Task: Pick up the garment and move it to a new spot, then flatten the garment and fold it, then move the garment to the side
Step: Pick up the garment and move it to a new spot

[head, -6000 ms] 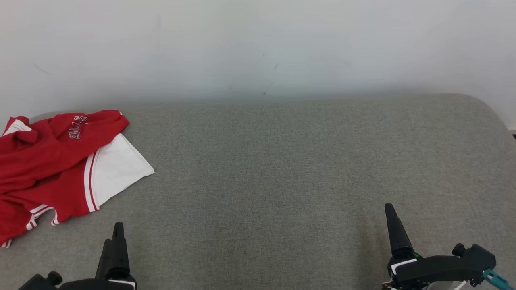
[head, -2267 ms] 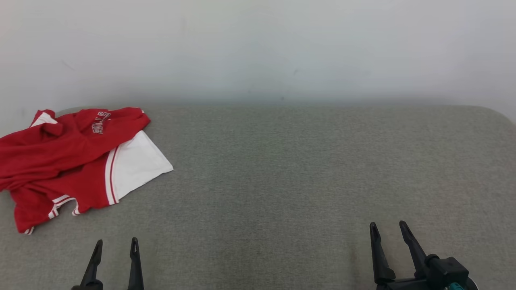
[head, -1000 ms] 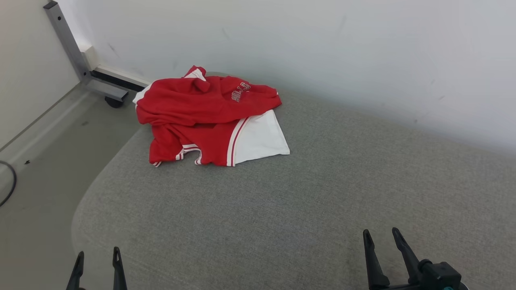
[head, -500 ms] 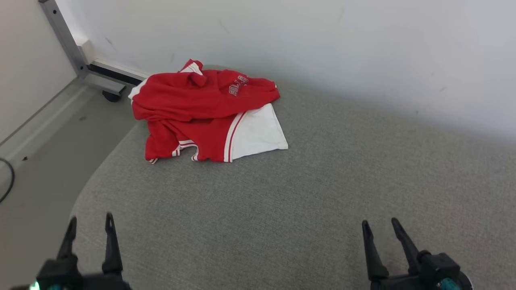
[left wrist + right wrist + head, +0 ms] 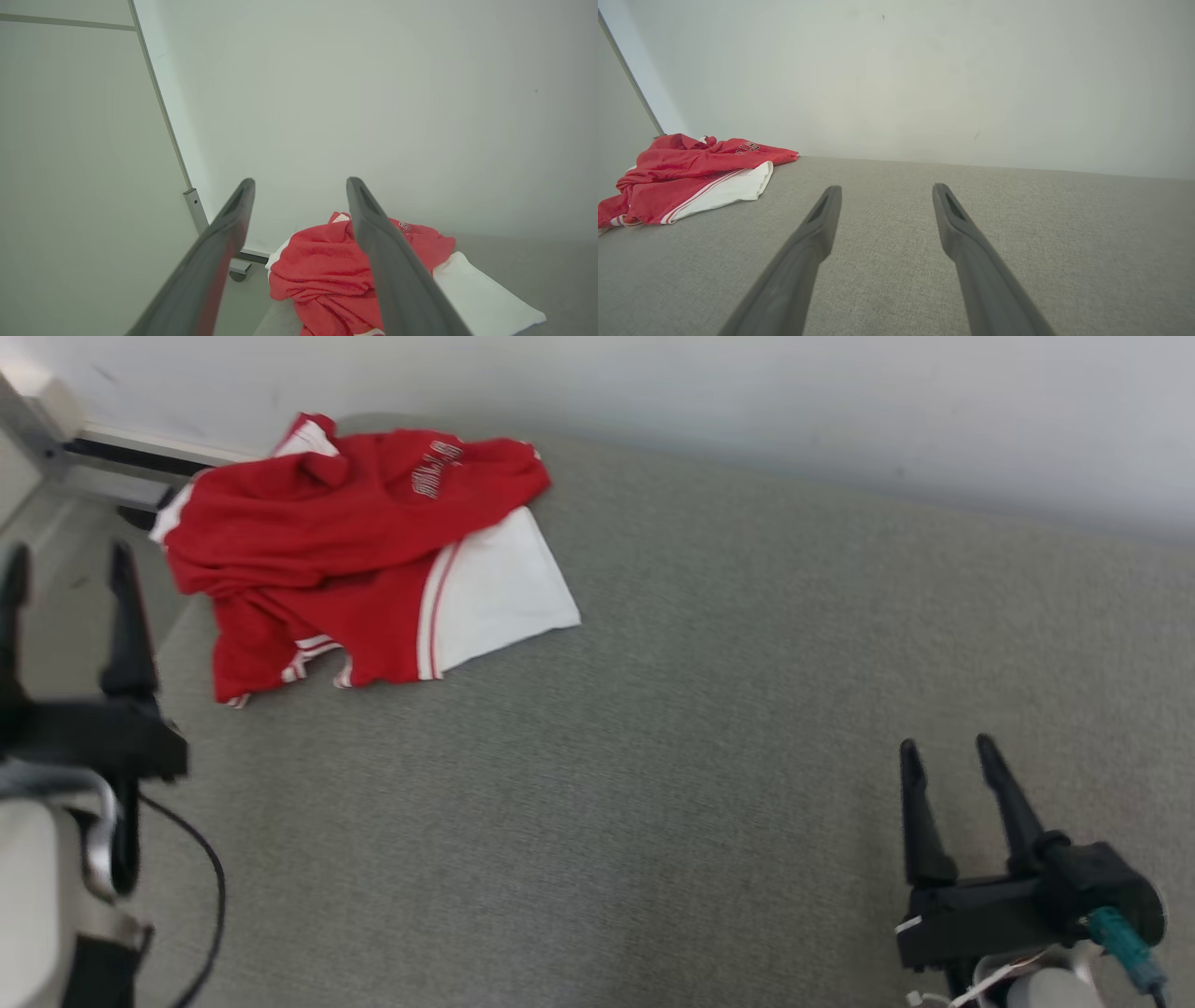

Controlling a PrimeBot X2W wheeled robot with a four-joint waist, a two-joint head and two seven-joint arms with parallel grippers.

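Vs half a second ago: the head camera is tilting lower, so the whole picture is shifting. The left end effector [image 5: 67, 558] is now standing much higher at 9 o'clock, pale forearm [image 5: 28, 896] showing, jaws wide and holding nothing. The right end effector [image 5: 946, 747] is sitting at 4 o'clock, jaws wide, empty, over the grey upholstered surface [image 5: 700, 709]. The red and white jersey [image 5: 355, 541] is lying crumpled at 11 o'clock on that surface's far left corner by the wall [image 5: 747, 392], white panel facing 3 o'clock. It is near the left end effector but not touching it.
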